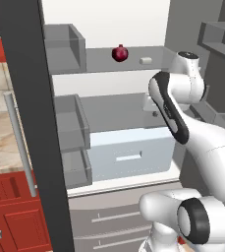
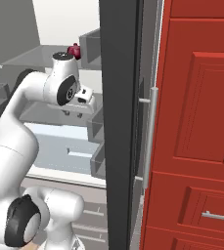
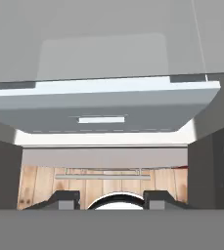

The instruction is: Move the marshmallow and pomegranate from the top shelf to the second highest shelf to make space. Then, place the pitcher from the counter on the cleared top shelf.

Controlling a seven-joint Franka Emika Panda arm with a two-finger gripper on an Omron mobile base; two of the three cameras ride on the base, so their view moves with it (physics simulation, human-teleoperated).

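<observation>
1. An open fridge with a white back wall and grey inner side walls
2. Translucent grey door bins stacked down the left door, more bins on the right door
3. A white drawer front with a handle slot low in the fridge, also in the hand view
4. A dark door edge with a long silver handle
5. Red cabinet fronts beside the fridge, with silver pulls
6. Pale wooden plank floor below

- The pomegranate sits on the top shelf, left of the marshmallow.
- The second highest shelf lies below, above a drawer.
</observation>
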